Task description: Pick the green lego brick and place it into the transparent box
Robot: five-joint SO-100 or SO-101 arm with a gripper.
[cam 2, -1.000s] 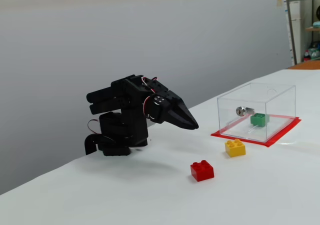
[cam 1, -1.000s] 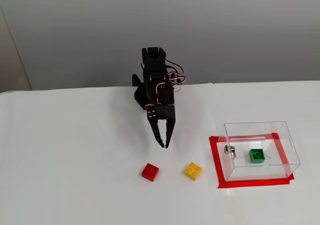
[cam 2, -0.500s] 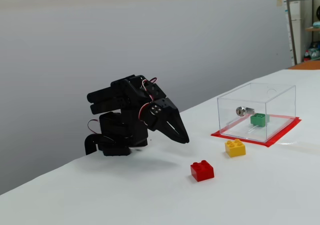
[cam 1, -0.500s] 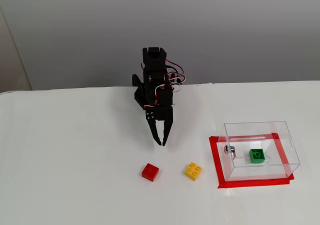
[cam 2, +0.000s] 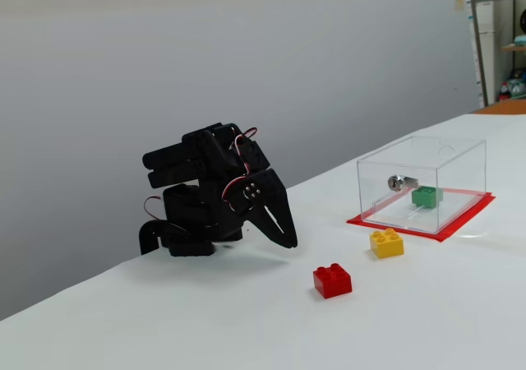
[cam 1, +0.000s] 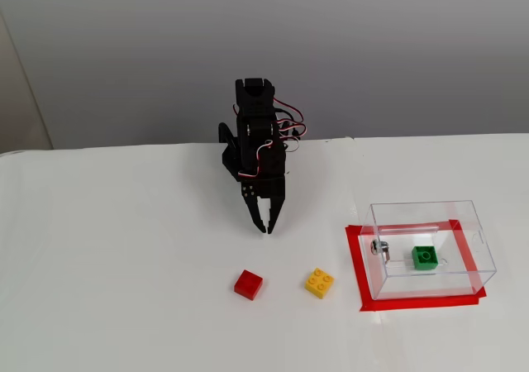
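Note:
The green lego brick point(cam 1: 425, 257) lies inside the transparent box point(cam 1: 463, 223), on its floor near the middle; it also shows through the clear wall in the other fixed view point(cam 2: 426, 196). The box point(cam 2: 460, 160) stands on a red taped rectangle and has a small metal fitting point(cam 1: 379, 246) on one side. My black gripper point(cam 1: 265, 226) hangs folded near the arm's base, fingertips together just above the table, empty, well away from the box; it also shows in the other fixed view point(cam 2: 288, 240).
A red brick point(cam 1: 248, 284) and a yellow brick point(cam 1: 319, 283) lie on the white table in front of the gripper, also seen in the other fixed view as red brick point(cam 2: 332, 280) and yellow brick point(cam 2: 386, 242). Red tape point(cam 1: 357, 264) frames the box.

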